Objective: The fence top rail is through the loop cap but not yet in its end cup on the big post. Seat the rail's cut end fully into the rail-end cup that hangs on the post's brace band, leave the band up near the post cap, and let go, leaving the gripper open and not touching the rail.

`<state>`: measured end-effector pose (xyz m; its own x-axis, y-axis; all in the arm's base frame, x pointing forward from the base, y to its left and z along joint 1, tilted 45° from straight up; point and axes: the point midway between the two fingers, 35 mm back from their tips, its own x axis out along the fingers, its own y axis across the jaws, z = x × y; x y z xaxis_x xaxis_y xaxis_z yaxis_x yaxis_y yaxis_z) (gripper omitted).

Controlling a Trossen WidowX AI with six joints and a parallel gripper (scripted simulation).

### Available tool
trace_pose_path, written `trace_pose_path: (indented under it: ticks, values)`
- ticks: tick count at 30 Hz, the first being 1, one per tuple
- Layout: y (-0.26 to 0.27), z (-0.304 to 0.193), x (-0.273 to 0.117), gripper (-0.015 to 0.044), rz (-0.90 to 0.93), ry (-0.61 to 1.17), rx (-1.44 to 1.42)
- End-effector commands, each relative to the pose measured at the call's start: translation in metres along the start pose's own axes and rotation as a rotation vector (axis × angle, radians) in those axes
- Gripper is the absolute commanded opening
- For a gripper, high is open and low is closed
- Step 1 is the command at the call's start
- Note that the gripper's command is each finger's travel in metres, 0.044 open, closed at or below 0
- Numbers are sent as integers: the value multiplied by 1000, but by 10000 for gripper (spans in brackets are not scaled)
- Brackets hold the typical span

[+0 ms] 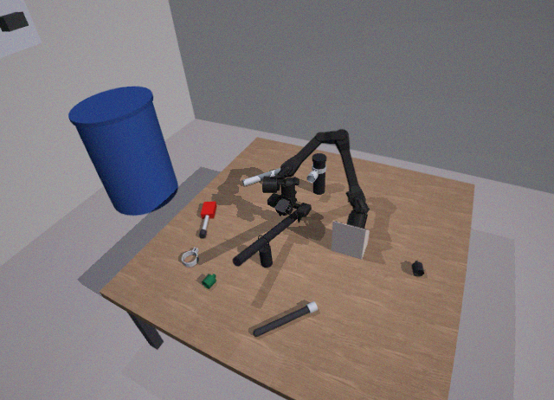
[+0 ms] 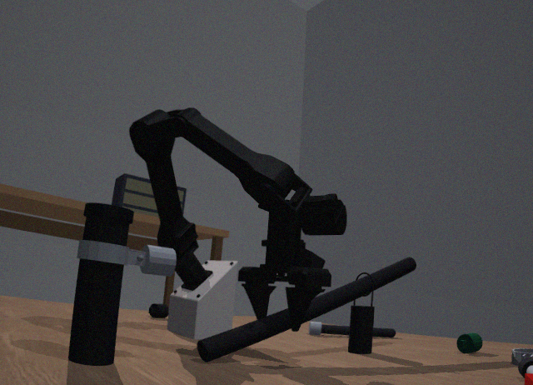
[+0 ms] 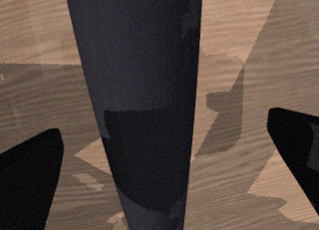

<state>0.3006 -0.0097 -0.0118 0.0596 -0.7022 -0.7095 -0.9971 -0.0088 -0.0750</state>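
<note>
The rail (image 1: 273,236) (image 2: 254,329) (image 3: 142,66) slants through the loop (image 1: 266,246) (image 2: 365,274) above the small post (image 1: 266,255) (image 2: 361,329), its lower end well apart from the rail-end cup (image 1: 312,177) (image 2: 159,260). The fingers (image 1: 293,209) (image 2: 278,322) stand apart, one on either side of the rail, clamped on nothing. The cup is carried by the brace band (image 1: 318,170) (image 2: 103,252), which encircles the upright big post (image 1: 318,183) (image 2: 95,303) below its post cap (image 1: 318,158) (image 2: 108,212).
</note>
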Motion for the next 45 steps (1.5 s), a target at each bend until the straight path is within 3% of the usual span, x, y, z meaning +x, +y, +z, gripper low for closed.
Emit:
trace_pose_path:
  ticks: [1,12,21,33,38,45]
  values:
    - [2,-1,8,440,2,6,-6]
    - [3,-2,23,440,2,8,-6]
    - [3,-2,23,204,2,8,-6]
    - [3,-2,23,124,2,8,-6]
    - [4,-1,18,0,2,8,-6]
    - [7,-7,6,0,24,65,1]
